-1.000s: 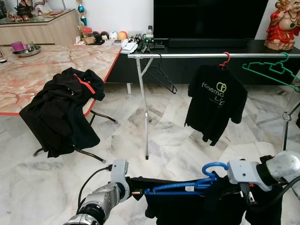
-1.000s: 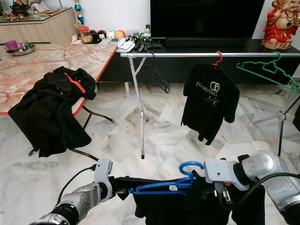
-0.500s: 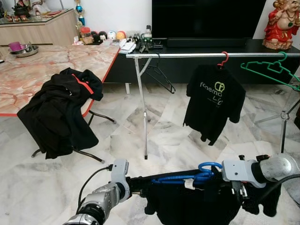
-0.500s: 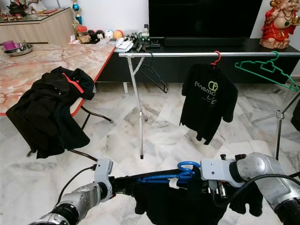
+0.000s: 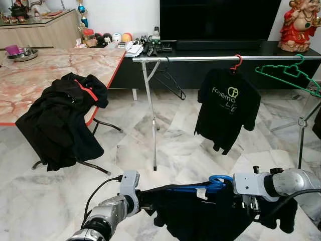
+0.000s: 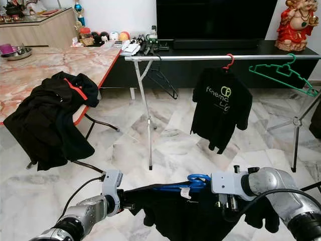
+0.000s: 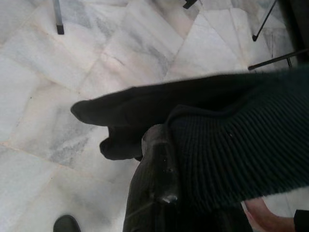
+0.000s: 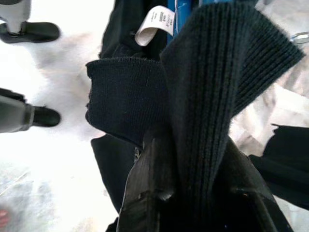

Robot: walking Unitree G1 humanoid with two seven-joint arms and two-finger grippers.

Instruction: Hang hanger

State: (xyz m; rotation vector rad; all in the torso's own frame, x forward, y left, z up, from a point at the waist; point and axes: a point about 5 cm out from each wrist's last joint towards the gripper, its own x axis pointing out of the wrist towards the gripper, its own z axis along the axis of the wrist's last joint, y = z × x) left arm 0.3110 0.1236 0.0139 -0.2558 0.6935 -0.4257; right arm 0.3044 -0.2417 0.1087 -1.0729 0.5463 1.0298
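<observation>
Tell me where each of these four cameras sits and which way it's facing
Left eye view: on the head, looking forward and down at the clothes rail; both arms show, holding the blue hanger with a black garment.
Right eye view: same head, same scene, shifted slightly.
Left wrist view: on the left wrist, looking along the left gripper at dark knit cloth and marble floor.
Right wrist view: on the right wrist, looking along the right gripper at the same garment, with its white label.
Both wrist views share the garment.
</observation>
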